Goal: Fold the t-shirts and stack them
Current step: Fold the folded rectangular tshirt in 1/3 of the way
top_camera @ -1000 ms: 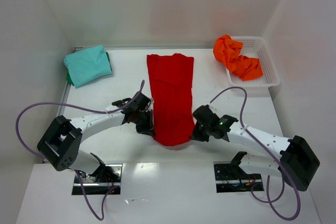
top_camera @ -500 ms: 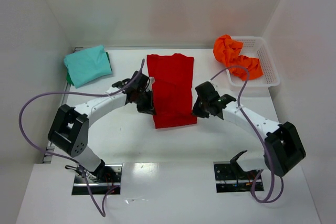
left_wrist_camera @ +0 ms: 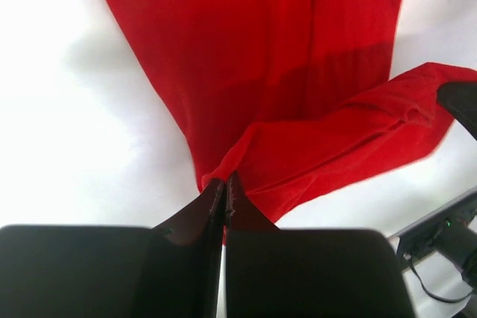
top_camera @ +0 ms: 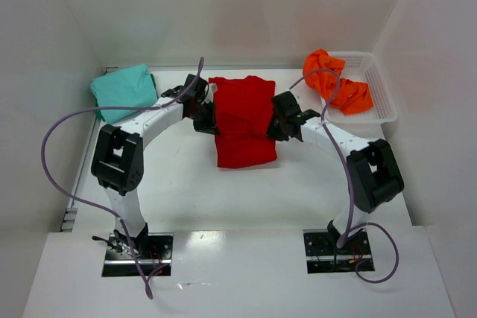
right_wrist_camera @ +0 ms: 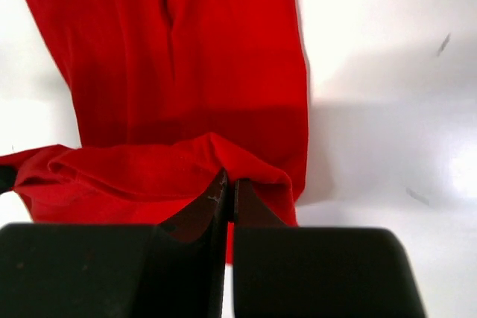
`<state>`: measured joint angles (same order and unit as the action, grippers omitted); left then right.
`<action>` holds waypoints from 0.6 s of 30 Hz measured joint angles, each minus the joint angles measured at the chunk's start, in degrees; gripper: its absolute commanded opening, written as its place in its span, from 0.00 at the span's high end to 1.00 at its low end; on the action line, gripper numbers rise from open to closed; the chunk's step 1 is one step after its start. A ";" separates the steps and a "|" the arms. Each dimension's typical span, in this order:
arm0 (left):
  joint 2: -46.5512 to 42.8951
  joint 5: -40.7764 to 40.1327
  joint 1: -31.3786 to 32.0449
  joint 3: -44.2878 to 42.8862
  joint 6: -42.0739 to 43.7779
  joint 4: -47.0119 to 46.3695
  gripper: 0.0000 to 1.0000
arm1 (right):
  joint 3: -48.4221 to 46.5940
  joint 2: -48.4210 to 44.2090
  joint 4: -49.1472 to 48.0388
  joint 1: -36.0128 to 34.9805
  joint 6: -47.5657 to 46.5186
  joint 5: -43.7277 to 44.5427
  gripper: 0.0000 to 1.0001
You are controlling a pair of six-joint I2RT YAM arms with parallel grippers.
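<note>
The red t-shirt (top_camera: 244,121) lies on the table's far middle, its near end folded up over itself. My left gripper (top_camera: 209,119) is shut on the shirt's left hem corner, seen as a red fold (left_wrist_camera: 313,147) held above the flat cloth. My right gripper (top_camera: 277,126) is shut on the right hem corner; the lifted hem (right_wrist_camera: 149,169) drapes over the flat shirt. The teal t-shirt (top_camera: 124,91) lies folded at the far left. The orange t-shirt (top_camera: 337,83) is crumpled, hanging over the basket's left rim.
A white mesh basket (top_camera: 376,91) stands at the far right and holds the orange shirt. White walls close in the back and both sides. Both arms reach far over the table, cables looping above them.
Both grippers have carried the red shirt's near hem away from the bases toward the far end, folding the long strip roughly in half. The shirt now looks shorter.
</note>
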<state>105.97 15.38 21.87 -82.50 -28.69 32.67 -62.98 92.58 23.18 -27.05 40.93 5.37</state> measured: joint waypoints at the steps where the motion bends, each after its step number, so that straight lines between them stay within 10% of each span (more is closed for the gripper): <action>1: 1.18 0.00 -0.57 -1.51 0.37 0.42 1.00 | -1.05 1.22 -0.09 0.46 -0.37 -0.02 1.00; 18: 16.92 -0.98 -5.07 -20.13 6.27 3.74 1.00 | -11.34 13.81 -4.74 4.94 -4.63 -1.38 0.97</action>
<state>122.89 14.39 16.80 -102.63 -22.41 36.40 -74.32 106.39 18.44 -22.11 36.29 3.99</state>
